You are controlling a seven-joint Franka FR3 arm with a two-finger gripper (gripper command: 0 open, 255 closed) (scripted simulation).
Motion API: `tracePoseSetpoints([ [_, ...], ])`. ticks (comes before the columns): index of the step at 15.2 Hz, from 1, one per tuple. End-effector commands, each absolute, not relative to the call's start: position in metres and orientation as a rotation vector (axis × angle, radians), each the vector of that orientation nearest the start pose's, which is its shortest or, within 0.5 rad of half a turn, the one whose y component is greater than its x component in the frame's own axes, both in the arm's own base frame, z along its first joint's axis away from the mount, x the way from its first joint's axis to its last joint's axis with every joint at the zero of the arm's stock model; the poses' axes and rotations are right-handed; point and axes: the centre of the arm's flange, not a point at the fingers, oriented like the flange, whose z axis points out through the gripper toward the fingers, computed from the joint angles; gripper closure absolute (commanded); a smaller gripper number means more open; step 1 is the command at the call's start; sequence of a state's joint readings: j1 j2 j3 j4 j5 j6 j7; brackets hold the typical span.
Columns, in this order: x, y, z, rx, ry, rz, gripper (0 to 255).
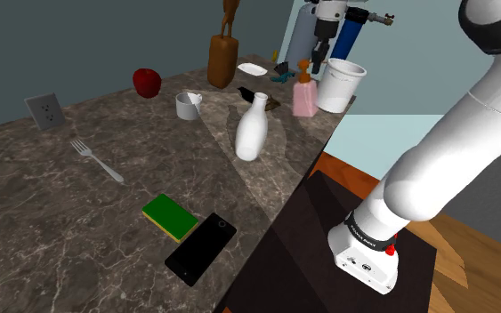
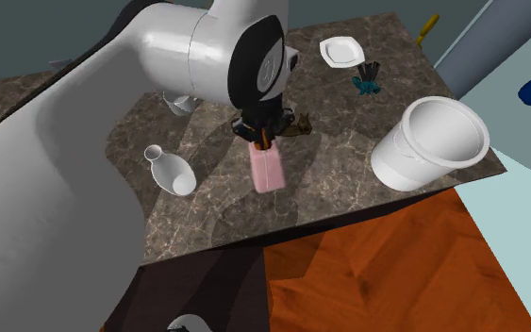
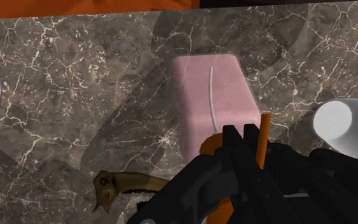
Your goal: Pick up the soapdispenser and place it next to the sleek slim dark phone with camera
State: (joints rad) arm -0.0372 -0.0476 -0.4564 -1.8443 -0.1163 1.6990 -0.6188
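The soap dispenser [image 1: 304, 96] is a pink bottle with an orange pump, at the far end of the dark marble counter beside a white bucket [image 1: 340, 84]. My gripper [image 1: 316, 59] comes down on its top. In the wrist view the black fingers [image 3: 234, 145] sit close together around the orange pump above the pink body [image 3: 212, 102], so the gripper is shut on it. From the second exterior view the gripper [image 2: 260, 135] covers the dispenser [image 2: 270, 172] top. The slim black phone [image 1: 200, 248] lies flat near the counter's front edge, far from the gripper.
A green sponge [image 1: 170, 216] lies beside the phone. A white vase [image 1: 252, 129] stands between the phone and the dispenser. A mug [image 1: 189, 105], a red apple [image 1: 147, 82], a fork [image 1: 95, 158], a brown bottle [image 1: 222, 58] and a small plate [image 1: 252, 68] lie farther back. The counter edge [image 1: 279, 209] drops to my stand.
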Motion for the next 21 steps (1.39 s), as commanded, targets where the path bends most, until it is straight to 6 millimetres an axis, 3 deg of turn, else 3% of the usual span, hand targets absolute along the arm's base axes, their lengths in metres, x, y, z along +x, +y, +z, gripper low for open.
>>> tracePoseSetpoints([
  [1,0.46,-0.244,0.541,-3.152,-0.231,0.216,255],
  [21,0.394,-0.01,0.643,-3.152,-0.231,0.216,255],
])
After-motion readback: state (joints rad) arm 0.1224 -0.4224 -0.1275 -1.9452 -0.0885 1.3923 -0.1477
